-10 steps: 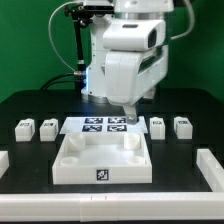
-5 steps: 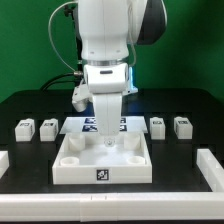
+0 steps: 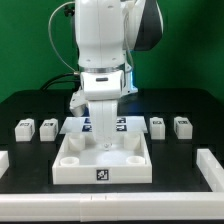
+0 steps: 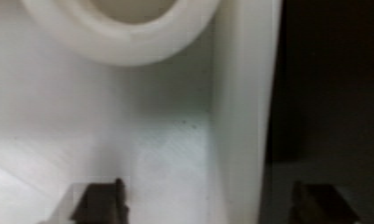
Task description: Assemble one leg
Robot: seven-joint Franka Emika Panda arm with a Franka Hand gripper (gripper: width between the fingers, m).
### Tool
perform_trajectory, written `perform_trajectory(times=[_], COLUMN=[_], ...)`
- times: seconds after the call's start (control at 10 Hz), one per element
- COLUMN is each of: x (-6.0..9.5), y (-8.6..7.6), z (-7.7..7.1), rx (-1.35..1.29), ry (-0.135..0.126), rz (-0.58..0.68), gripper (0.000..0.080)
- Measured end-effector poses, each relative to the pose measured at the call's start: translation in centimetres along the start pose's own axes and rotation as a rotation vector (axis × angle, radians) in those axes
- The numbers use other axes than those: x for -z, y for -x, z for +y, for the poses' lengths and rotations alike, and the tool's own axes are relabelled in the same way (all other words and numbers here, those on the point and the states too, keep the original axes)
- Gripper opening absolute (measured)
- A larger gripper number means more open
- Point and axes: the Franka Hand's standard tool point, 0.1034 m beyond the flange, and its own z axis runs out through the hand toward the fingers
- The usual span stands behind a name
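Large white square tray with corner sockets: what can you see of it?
The large white square tray looks like matte plastic and lies flat on the black table, sockets up. A round socket sits in each visible corner; a black-and-white tag is on its front wall. The open gripper hangs over its rear edge; contact is unclear.

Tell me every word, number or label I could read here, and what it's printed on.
No words, numbers or brand names can be read in either view.
The legs carry black-and-white square tags: patterns, not letters.
The tray has one such tag on its front wall.
The marker board shows more tags, partly hidden.
The wrist view is blurred and shows no print.
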Motion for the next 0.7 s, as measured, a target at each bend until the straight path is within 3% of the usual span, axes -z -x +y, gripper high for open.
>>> perform_trajectory(times=[0.1,0.2,0.3,0.7], x=[-0.01,-0.02,0.00,0.14], y=[0.00,0.00,0.02,0.03], z=[-0.01,-0.01,0.04,0.31], rx=[0.000,0.000,0.000,-0.001], ry=[0.000,-0.001,0.002,0.014], rz=[0.000,0.000,0.000,0.000], gripper=[0.0254,0.0254,0.0078,0.0061])
